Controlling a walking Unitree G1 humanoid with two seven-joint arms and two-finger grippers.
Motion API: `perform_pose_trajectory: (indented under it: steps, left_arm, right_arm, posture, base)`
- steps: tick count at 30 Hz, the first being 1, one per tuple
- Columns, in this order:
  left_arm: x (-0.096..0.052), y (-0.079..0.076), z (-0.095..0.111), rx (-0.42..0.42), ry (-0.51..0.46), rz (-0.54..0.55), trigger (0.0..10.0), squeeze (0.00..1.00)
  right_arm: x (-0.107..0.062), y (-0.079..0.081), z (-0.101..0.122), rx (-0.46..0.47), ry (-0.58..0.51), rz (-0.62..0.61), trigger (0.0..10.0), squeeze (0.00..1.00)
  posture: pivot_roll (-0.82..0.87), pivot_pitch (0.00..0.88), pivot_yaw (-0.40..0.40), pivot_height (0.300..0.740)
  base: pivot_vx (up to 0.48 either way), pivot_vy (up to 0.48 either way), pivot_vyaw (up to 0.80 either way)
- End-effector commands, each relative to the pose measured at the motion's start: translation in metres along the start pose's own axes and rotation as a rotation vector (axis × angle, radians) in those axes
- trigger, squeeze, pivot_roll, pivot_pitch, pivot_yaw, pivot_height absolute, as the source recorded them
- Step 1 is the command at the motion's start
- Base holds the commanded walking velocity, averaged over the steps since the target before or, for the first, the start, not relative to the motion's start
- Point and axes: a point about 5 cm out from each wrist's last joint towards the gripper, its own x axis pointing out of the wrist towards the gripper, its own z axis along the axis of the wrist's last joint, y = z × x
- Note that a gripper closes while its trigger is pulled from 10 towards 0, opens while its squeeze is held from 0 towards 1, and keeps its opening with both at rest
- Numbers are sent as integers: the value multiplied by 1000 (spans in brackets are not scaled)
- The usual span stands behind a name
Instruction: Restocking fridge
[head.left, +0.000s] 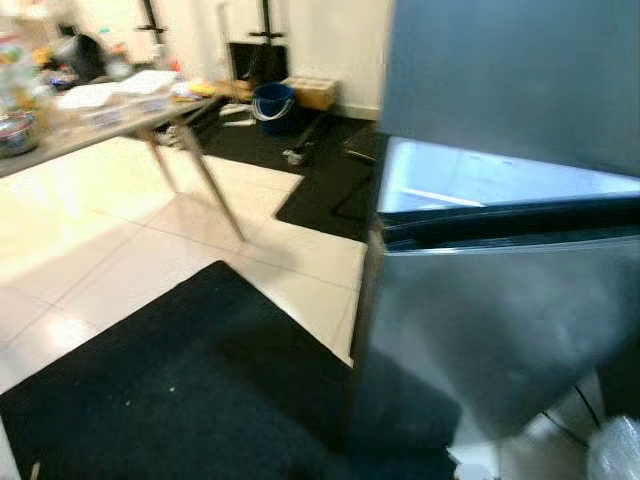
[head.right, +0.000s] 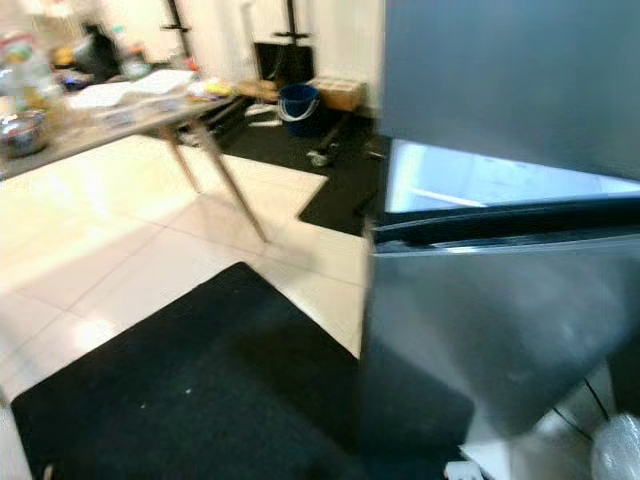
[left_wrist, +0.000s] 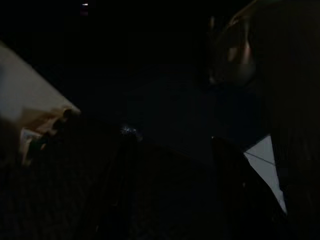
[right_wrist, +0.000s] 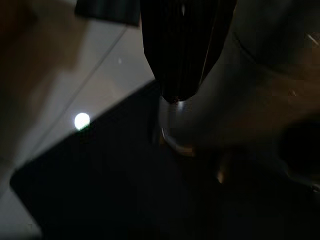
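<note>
You're looking at the grey fridge (head.left: 500, 300) close on your right, its lower door (head.right: 490, 330) swung ajar and a lit white interior (head.left: 470, 180) showing above it. A black mat (head.left: 190, 390) lies on the tiled floor before it. Far left, a cluttered surface (head.left: 90, 120). Right tool (right_wrist: 182, 65): fingers look pressed together over the mat. Left tool: too dark, can't tell.

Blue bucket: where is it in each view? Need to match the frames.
Left eye view: blue bucket top centre, on the floor beyond the table.
Right eye view: same bucket, top centre, a little further right.
Left wrist view: too dark to make it out.
Right wrist view: cannot make it out.
Shared landmark: the black mat before the fridge.
</note>
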Motion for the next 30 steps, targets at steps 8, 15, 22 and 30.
perform_pose_trajectory:
  steps: [8,15,22,30]
  left_arm:
    - [0,3,3,-5,-11,6,10000,0]
    - [0,2,3,-6,-11,3,10000,0]
    - [0,1,3,-7,-11,1,10000,0]
    - [0,2,2,-5,-10,2,10000,0]
  right_arm:
    - [0,-7,28,4,-129,-30,10000,0]
    - [-5,-11,94,23,-397,57,10000,0]
    - [-14,-6,145,44,-596,178,10000,0]
    - [-21,-3,169,26,-684,213,10000,0]
  posture:
    - [-60,34,-4,740]
    - [-59,37,-6,740]
    - [-60,39,-8,740]
    - [-59,42,-5,740]
  base:
    - [0,0,0]
    - [0,0,0]
    - [0,0,0]
    - [0,0,0]
